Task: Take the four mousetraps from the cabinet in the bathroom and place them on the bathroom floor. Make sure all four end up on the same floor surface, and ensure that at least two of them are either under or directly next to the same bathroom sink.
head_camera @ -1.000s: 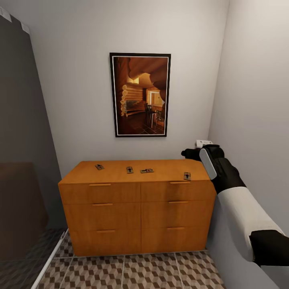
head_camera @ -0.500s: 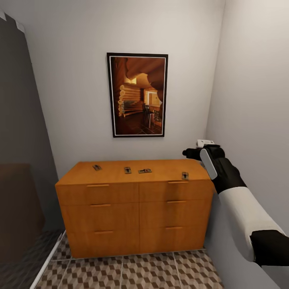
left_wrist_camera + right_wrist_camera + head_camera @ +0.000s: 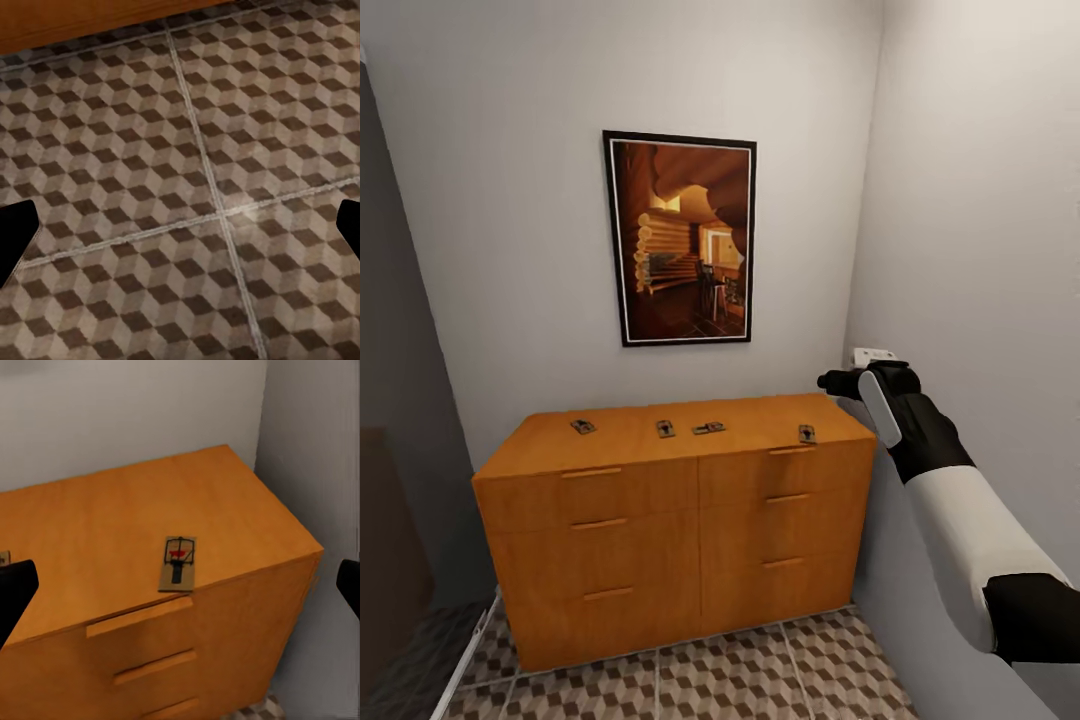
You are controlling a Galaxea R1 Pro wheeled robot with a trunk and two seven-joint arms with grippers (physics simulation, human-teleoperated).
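Several mousetraps lie on the flat top of the orange-brown cabinet [image 3: 660, 520]: one at the left [image 3: 583, 427], two near the middle [image 3: 665, 429] [image 3: 708, 428], and one by the right front edge [image 3: 806, 434]. My right gripper [image 3: 833, 381] hovers above the cabinet's right end, a little above and right of that last trap. In the right wrist view the same mousetrap [image 3: 178, 563] lies ahead of the right gripper [image 3: 180, 592], whose fingers stand wide apart and hold nothing. My left gripper [image 3: 180, 232] is open over the cube-patterned bathroom floor [image 3: 135, 150].
A framed picture [image 3: 680, 240] hangs on the grey wall above the cabinet. A side wall [image 3: 980, 250] runs close along my right arm and the cabinet's right end. A dark panel [image 3: 390, 400] stands at the left. Patterned floor [image 3: 760, 670] shows in front of the drawers.
The whole picture has shifted left, so the camera has turned or moved. The cabinet now shows more at an angle. My right arm keeps its place in the view.
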